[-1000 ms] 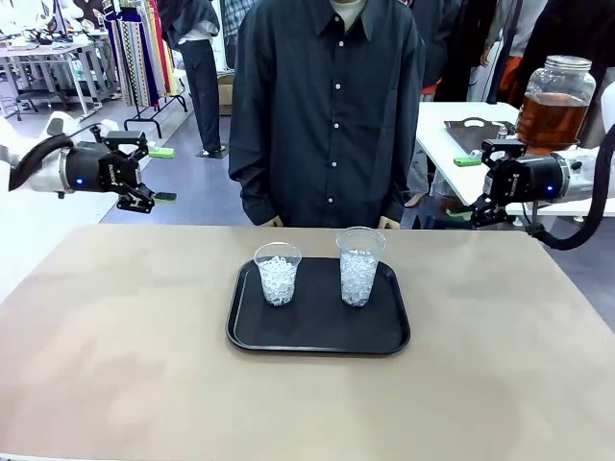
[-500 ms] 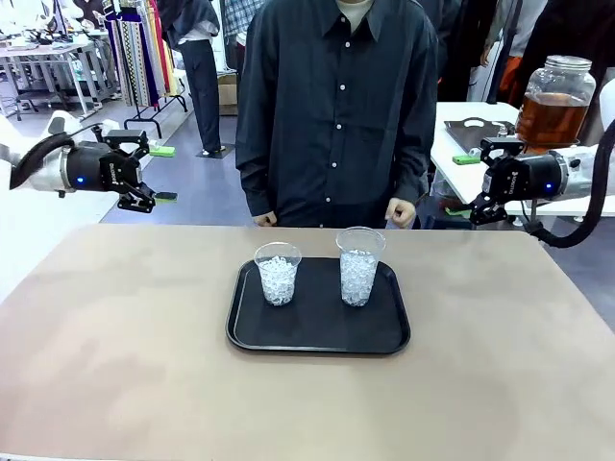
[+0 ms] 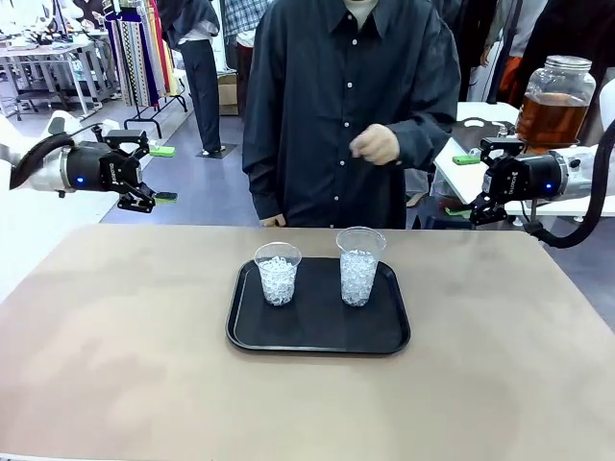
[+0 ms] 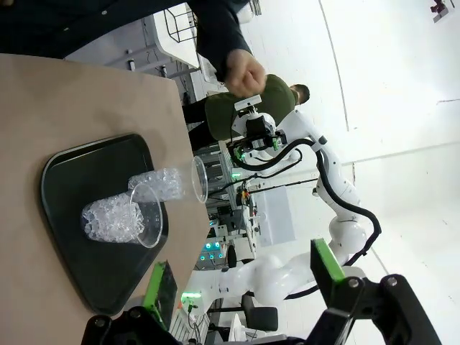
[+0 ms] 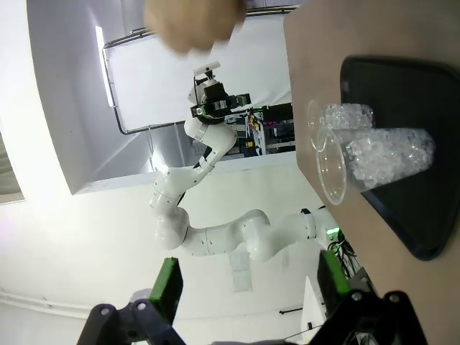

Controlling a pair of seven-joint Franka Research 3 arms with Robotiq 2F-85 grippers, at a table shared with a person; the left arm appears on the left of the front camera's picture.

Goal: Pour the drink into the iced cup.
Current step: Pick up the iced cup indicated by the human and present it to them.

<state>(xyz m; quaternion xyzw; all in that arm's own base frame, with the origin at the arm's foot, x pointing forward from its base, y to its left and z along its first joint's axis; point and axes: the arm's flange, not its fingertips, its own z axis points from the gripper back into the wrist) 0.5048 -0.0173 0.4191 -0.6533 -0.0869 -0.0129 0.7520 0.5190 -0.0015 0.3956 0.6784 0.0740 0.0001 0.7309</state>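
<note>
Two clear plastic cups filled with ice stand on a black tray: a shorter cup on the left and a taller cup on the right. The drink, amber liquid in a big glass jar with a metal lid, stands on a white table at the far right, behind my right arm. My left gripper hovers open and empty at the far left, off the table. My right gripper hovers open and empty at the far right. The person's raised hand is at chest height. Both wrist views show the cups.
The person in a dark shirt stands at the far edge, just behind the tray. The tan tabletop lies bare around the tray. A white side table with a dark tray is at the back right.
The person's hand has lifted from the table's far edge to chest height, and the body has shifted slightly right. Both arms and the cups have not moved.
</note>
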